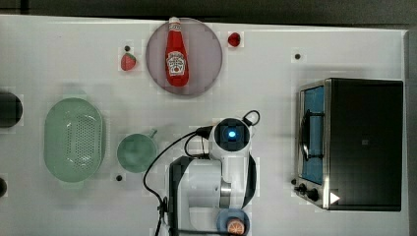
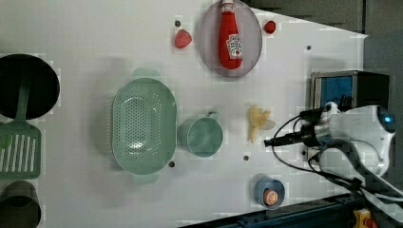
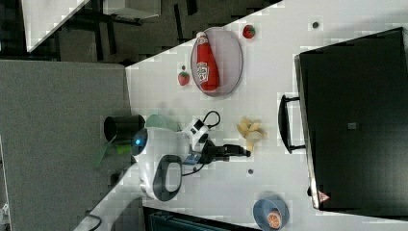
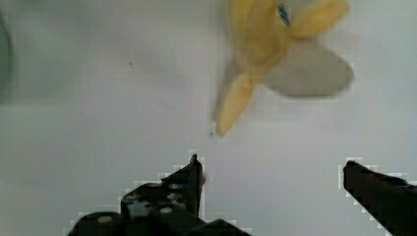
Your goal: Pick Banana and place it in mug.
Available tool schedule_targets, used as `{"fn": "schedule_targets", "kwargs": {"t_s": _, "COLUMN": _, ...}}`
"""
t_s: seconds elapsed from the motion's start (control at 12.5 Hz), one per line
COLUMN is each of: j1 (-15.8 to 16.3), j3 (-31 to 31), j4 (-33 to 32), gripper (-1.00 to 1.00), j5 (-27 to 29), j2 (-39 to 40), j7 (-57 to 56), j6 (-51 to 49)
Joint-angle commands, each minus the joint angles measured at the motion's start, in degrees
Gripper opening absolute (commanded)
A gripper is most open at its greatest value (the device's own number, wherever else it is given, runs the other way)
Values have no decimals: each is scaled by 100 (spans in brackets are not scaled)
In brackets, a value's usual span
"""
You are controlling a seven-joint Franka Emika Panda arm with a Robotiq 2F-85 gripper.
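Note:
The toy banana (image 2: 259,122), yellow flaps around a cream inside, lies on the white table between the mug and the toaster oven. In the wrist view the banana (image 4: 265,54) lies just beyond my fingertips. My gripper (image 4: 273,182) is open and holds nothing; it hovers near the banana's narrow end. In the left view the gripper (image 2: 268,141) is just below and right of the banana. The pale-green mug (image 1: 136,153) stands upright with nothing in it; in the left view the mug (image 2: 204,137) is left of the banana, handle towards it.
A perforated green colander (image 1: 74,139) sits beside the mug. A ketchup bottle (image 1: 176,53) lies on a grey plate (image 1: 206,54), with strawberries (image 1: 128,62) on either side. A toaster oven (image 1: 359,142) stands at the top view's right. A blue cup with an orange (image 2: 269,192) is near the arm's base.

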Motion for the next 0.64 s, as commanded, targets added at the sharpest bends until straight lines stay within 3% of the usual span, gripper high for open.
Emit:
{"fn": "schedule_targets", "kwargs": {"t_s": 0.08, "j1": -30, "j3": 127, "j4": 273, "gripper": 100, "j5": 95, "j2": 369, "j7": -1467, "j6": 1048}}
{"fn": "schedule_targets", "kwargs": {"t_s": 0.48, "j1": -32, "j3": 157, "j4": 272, "gripper": 93, "j5": 95, "j2": 1131, "j7": -1466, "j6": 2150}}
{"fn": "schedule_targets", "kwargs": {"t_s": 0.64, "j1": -33, "j3": 165, "j4": 232, "gripper": 45, "j5": 95, "j2": 1179, "j7": -1466, "j6": 2155}}
